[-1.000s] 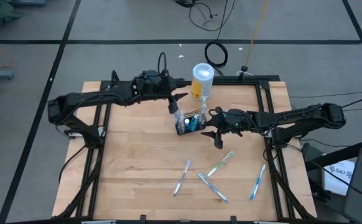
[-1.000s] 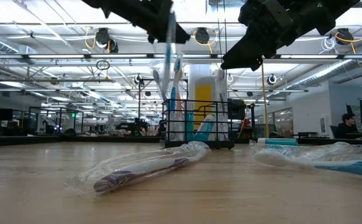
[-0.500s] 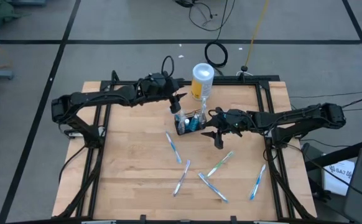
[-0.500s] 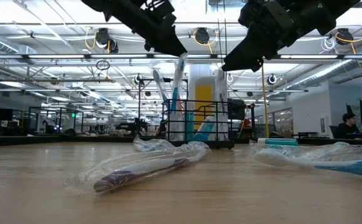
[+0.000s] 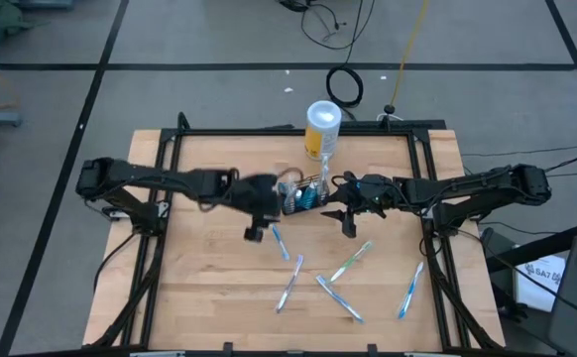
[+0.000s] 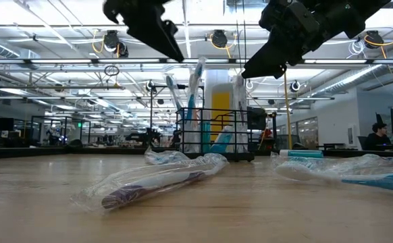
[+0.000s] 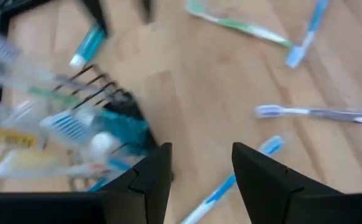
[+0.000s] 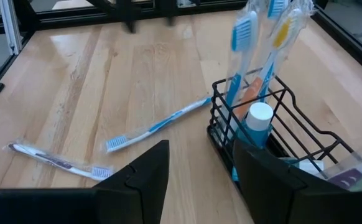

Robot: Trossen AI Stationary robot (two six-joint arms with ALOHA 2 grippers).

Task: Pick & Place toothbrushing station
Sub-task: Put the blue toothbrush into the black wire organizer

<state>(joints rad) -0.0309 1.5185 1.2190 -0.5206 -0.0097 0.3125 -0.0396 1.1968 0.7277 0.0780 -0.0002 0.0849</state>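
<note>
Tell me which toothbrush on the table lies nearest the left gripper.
The blue one just below the basket, right beside the left gripper. The other four lie lower on the table, farther away.

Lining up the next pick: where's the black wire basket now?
High view: the black wire basket sits mid-table, just in front of the white-and-yellow canister, between both tools.
</note>
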